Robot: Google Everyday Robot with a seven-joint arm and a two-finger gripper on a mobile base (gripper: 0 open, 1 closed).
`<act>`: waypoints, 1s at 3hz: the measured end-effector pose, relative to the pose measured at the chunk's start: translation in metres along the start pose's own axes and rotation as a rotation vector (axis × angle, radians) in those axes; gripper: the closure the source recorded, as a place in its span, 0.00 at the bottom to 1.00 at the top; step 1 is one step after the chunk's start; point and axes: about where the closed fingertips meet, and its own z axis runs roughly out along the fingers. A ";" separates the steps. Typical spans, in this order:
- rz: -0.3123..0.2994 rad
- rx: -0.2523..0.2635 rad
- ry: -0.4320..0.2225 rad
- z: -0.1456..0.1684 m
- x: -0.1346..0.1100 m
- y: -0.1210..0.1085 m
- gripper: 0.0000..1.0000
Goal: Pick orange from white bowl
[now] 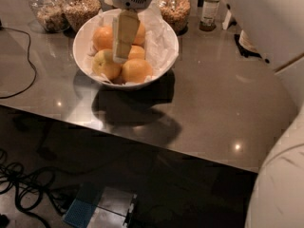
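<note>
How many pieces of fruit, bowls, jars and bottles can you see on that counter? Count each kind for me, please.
Oranges: 5, all in the white bowl
White bowl: 1
Glass jars of dry food: 3
Bottle: 1
Total: 10
The end effector hangs over the bowl, above the oranges.

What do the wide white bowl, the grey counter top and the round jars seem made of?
Wide white bowl: glazed ceramic, perhaps plastic; glossy opaque rim. Grey counter top: polished stone or laminate; it mirrors lamp spots. Round jars: probably clear glass; contents show through. The gripper hangs over the bowl's oranges.
</note>
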 end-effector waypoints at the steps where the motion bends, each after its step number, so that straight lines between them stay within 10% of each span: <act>1: 0.055 0.038 -0.070 0.007 0.019 -0.021 0.00; 3: 0.058 0.068 -0.132 0.026 0.048 -0.073 0.00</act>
